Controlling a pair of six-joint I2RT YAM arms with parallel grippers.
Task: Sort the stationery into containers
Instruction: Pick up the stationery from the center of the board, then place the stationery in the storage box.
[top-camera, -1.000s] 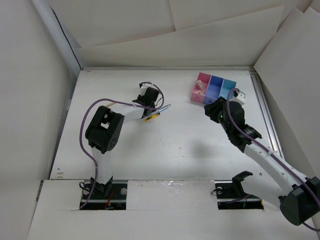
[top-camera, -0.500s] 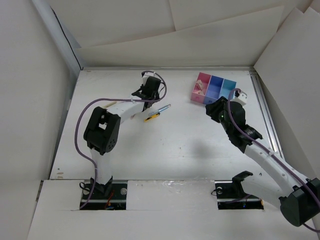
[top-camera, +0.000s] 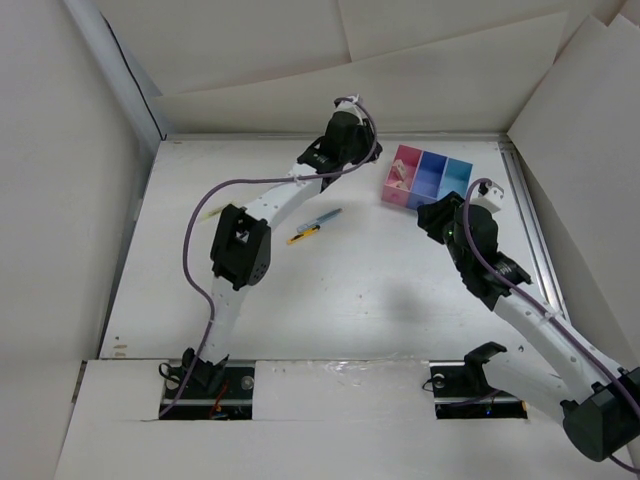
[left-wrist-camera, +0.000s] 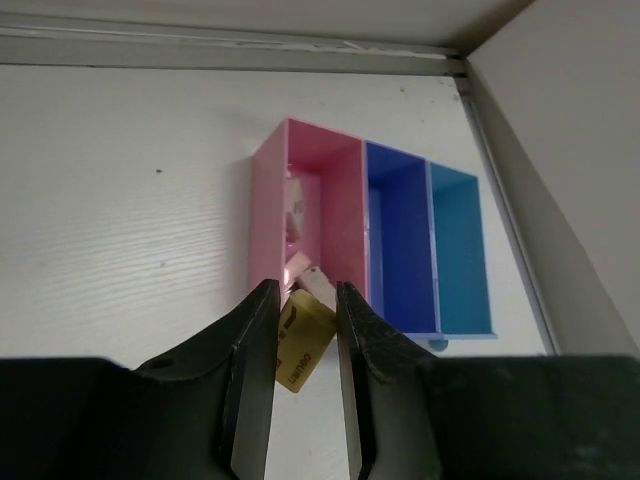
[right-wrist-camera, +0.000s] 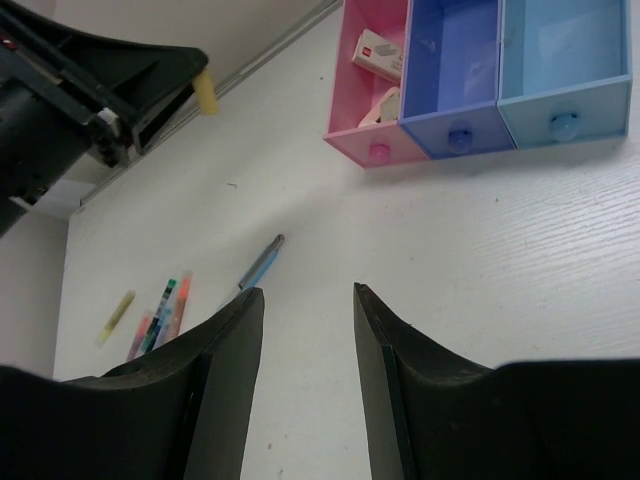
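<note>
Left gripper (left-wrist-camera: 303, 300) clamped on yellow eraser (left-wrist-camera: 305, 348); carry-to-bin step; pink bin (left-wrist-camera: 268, 200) just ahead at twelve o'clock, blocks (right-wrist-camera: 378, 55) inside; next: advance over it, release; right gripper (right-wrist-camera: 308, 300) gaping, empty; pens (top-camera: 318, 220) at eight o'clock of bins.

arms (top-camera: 275, 200): white links, black joints | cables (top-camera: 188, 262): purple | pincer fingers (left-wrist-camera: 250, 390): black

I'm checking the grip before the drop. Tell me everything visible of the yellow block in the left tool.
The yellow block is small, flat and mustard-coloured, with dark print and a paler end poking out. It sits tilted, pinched in the left tool, near the pink bin but not touching it.
</note>
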